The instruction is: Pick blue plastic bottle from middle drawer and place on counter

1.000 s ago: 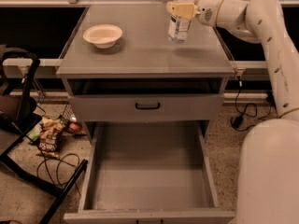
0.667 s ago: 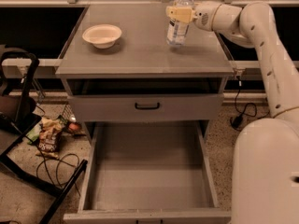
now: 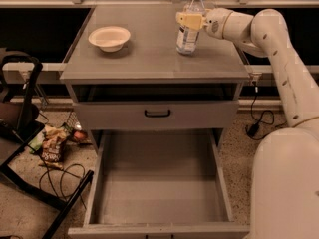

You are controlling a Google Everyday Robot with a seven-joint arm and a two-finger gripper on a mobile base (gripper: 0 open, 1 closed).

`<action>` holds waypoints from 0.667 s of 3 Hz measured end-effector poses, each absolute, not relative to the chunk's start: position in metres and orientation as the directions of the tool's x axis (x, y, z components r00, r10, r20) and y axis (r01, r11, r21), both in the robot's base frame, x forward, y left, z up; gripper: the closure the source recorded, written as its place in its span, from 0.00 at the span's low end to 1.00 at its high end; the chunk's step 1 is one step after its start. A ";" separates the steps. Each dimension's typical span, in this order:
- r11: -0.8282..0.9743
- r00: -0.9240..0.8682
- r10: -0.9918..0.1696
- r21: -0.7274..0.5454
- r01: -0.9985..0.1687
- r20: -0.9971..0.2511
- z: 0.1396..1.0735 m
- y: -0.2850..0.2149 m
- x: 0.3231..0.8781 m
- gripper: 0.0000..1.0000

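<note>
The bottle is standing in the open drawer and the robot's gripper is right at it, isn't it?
No. The camera view shows the blue plastic bottle standing on the counter, not in the middle drawer. The gripper is right at it, by its upper part.

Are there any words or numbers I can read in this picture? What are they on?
No text can be read.
Label on the bottle: too blurred. The gripper is at its upper part, above the counter.
Snack bag on the floor: print too blurred.

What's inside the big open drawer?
The drawer shows only its bare grey floor; its back end is hidden under the drawer front above. The bottle stands on the counter, gripper at it.
</note>
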State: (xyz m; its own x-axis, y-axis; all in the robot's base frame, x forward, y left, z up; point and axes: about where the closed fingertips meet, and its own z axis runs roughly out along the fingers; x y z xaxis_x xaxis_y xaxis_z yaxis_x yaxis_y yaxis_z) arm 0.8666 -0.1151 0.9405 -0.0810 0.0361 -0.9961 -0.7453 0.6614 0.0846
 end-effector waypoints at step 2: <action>0.661 -0.081 0.036 0.085 -0.745 -0.996 0.941 -0.115 0.867 0.51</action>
